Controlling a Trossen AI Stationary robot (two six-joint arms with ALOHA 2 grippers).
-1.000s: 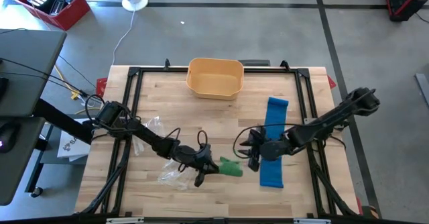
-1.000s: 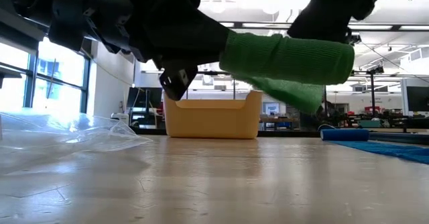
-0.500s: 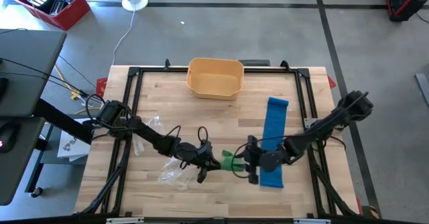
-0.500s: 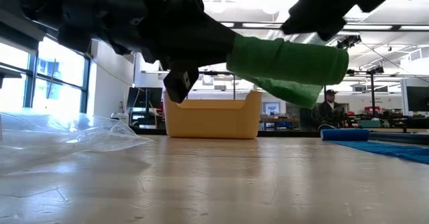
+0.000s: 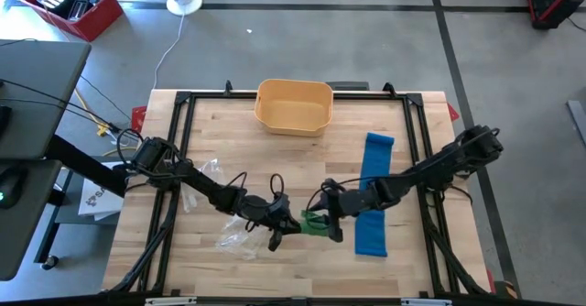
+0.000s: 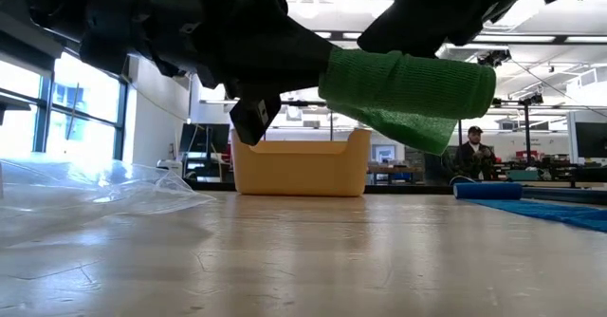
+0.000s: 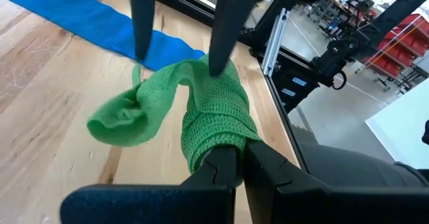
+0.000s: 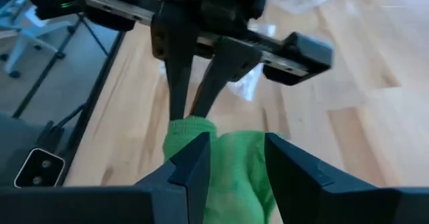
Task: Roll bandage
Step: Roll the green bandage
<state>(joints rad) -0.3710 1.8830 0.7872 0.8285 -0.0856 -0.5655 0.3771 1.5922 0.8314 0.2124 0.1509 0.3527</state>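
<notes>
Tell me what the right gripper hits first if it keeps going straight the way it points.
The green bandage: the right gripper already straddles its free end. Just beyond are the left gripper's fingers, shut on the far end. Depth is uncertain.

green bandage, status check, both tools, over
Left tool shut on green bandage, held off the table. Right tool open, straddling its other end. Blue bandage flat alongside, nothing blocking.

Bright, even light from overhead lamps (image 6: 327, 34) (glaring white above the grippers); the arms (image 6: 180, 23) read as dark backlit shapes, and the right gripper (image 8: 234, 160) is blurred up close
</notes>
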